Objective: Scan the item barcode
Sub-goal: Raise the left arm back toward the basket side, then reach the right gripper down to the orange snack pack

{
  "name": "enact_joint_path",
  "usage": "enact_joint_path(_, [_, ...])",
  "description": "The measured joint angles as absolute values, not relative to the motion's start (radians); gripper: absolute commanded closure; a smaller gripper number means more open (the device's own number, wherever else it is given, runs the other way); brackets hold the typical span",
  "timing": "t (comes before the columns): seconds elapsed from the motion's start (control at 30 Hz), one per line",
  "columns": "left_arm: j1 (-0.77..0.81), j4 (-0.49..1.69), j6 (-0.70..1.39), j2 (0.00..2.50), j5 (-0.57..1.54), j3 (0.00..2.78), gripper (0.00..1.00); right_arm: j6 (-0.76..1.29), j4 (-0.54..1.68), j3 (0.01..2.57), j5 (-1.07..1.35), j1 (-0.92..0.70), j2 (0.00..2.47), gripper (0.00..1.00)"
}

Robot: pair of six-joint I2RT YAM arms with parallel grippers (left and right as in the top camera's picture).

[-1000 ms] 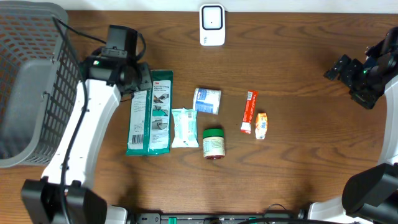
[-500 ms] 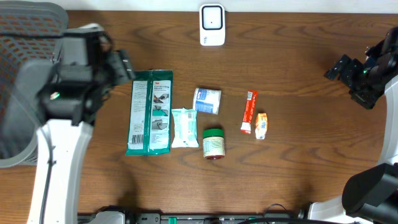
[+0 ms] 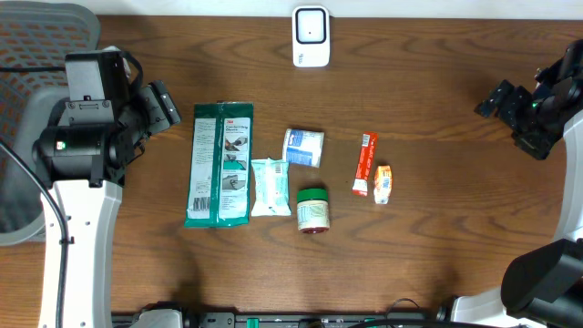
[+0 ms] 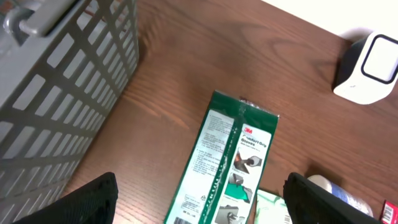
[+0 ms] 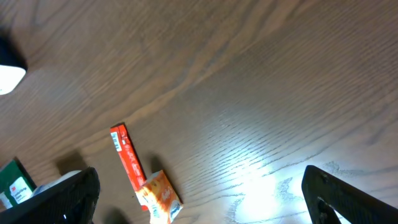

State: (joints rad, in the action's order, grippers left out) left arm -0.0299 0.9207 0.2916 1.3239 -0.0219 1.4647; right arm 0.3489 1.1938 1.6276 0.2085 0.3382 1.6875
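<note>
Left arm: pulled back off the green packet (image 3: 219,164) toward the basket (image 3: 14,173); the left gripper (image 3: 171,107) now hangs high above the table, left of the packet, not touching it.
Overhead, packet: flat on the table (image 3: 437,264) in the same spot as before, first in a row with wipes (image 3: 270,186), tub (image 3: 303,147), jar (image 3: 313,210), red box (image 3: 365,163) and orange sachet (image 3: 383,183).
Overhead, scanner (image 3: 311,36): at the far edge, well apart from the packet; my guess is no scan is under way.
Overhead, right gripper (image 3: 492,100): by the right edge, with bare wood between it and the row.
Left wrist, jaws: wide, holding nothing; the packet lies on the table below them.
Left wrist, room: basket wall close on the left; clear wood from packet to scanner.
Right wrist, jaws: wide and empty; open table beneath, red box and sachet off to one side.
</note>
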Motion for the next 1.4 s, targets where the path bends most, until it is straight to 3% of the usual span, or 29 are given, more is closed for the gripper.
enact_joint_path(1.1, [-0.030,0.921,0.292,1.324,-0.021,1.465,0.14,0.376,1.166,1.628,0.230,0.338,1.687,0.01])
enact_joint_path(1.13, [-0.030,0.921,0.292,1.324,-0.021,1.465,0.14,0.380,1.173,1.628,0.247,0.338,1.687,0.17])
enact_joint_path(1.17, [-0.030,0.922,0.292,1.324,-0.021,1.465,0.14,0.379,1.176,1.628,0.258,0.338,1.687,0.44])
enact_joint_path(1.2, [-0.030,0.922,0.292,1.324,-0.021,1.465,0.14,0.381,1.182,1.628,0.276,0.338,1.687,0.59])
enact_joint_path(1.23, [-0.030,0.922,0.292,1.324,-0.021,1.465,0.14,0.387,1.193,1.628,0.294,0.338,1.687,0.64])
enact_joint_path(1.3, [-0.030,0.923,0.292,1.324,-0.020,1.465,0.14,0.386,1.232,1.628,0.322,0.336,1.687,0.92])
enact_joint_path(1.33, [-0.030,0.923,0.292,1.324,-0.020,1.465,0.14,0.381,1.257,1.628,0.331,0.331,1.687,0.99])
enact_joint_path(1.4, [-0.030,0.923,0.292,1.324,-0.018,1.465,0.14,0.358,1.309,1.628,0.344,0.314,1.687,0.99])
